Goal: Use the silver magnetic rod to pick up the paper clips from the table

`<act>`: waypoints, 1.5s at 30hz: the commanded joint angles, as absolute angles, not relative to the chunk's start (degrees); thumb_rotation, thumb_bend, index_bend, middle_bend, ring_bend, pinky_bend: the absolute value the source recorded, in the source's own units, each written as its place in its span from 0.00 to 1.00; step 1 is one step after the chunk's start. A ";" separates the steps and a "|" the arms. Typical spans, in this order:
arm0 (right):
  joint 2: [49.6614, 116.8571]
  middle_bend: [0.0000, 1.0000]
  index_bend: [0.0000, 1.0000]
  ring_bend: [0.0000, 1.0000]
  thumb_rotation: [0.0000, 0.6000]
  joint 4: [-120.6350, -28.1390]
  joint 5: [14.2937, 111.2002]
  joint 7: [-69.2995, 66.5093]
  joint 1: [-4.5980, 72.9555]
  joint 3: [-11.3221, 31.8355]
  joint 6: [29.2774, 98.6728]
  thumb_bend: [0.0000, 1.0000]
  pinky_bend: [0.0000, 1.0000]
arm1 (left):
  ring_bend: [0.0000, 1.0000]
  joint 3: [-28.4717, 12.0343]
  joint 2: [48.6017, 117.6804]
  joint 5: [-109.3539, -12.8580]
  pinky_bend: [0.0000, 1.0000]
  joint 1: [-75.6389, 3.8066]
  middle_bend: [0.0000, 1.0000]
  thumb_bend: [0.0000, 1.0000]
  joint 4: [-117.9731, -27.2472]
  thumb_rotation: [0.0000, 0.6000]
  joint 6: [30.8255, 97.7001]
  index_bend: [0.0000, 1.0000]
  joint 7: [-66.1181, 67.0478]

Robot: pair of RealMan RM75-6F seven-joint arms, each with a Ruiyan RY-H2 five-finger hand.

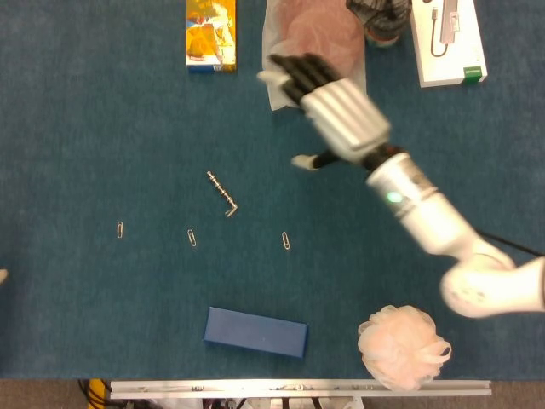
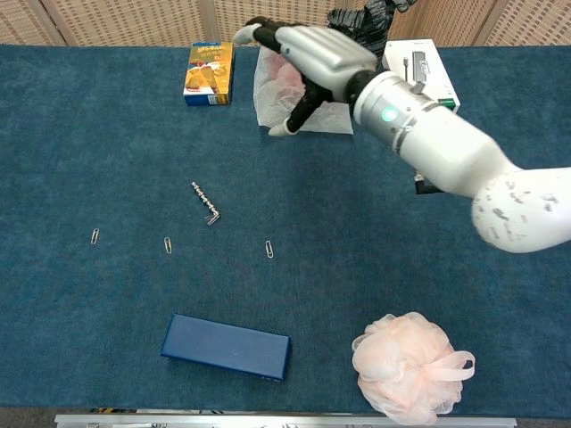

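Observation:
The silver magnetic rod (image 1: 220, 193) (image 2: 204, 202) lies loose on the blue table, tilted, with nothing touching it. Three paper clips lie in a row just below it: left (image 1: 121, 229) (image 2: 95, 236), middle (image 1: 192, 238) (image 2: 167, 244), right (image 1: 286, 241) (image 2: 268, 249). My right hand (image 1: 336, 106) (image 2: 317, 53) hovers well up and right of the rod, fingers spread, holding nothing. A small pale tip (image 1: 2, 275) at the head view's left edge looks like my left hand; too little shows to tell how it stands.
A dark blue box (image 1: 255, 332) (image 2: 227, 347) lies near the front edge, a pink bath puff (image 1: 404, 346) (image 2: 409, 364) at front right. At the back are a yellow carton (image 1: 211, 34) (image 2: 208, 73), a plastic bag (image 1: 294, 43) (image 2: 277, 89) and a white box (image 1: 447, 41) (image 2: 419, 58).

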State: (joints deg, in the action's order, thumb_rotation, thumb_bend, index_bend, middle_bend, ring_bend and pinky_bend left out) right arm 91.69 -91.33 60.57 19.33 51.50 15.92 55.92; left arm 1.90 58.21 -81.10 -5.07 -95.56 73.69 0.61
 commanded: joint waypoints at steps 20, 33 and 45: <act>69.77 0.04 0.02 0.00 1.00 -103.32 70.84 9.20 32.62 8.53 70.65 0.00 0.00 | 0.00 0.44 61.08 -96.37 0.07 -25.37 0.00 0.15 -87.81 1.00 56.72 0.46 -19.31; 67.05 0.04 0.04 0.00 1.00 -101.50 70.63 6.05 27.24 8.32 73.56 0.00 0.00 | 0.00 2.82 70.24 -103.65 0.05 -37.39 0.00 0.65 -74.71 1.00 51.40 0.40 -28.88; 66.23 0.04 0.06 0.00 1.00 -101.22 70.62 5.33 25.41 9.53 73.94 0.00 0.00 | 0.00 5.13 75.46 -105.07 0.05 -41.94 0.00 0.28 -67.24 1.00 53.30 0.42 -32.27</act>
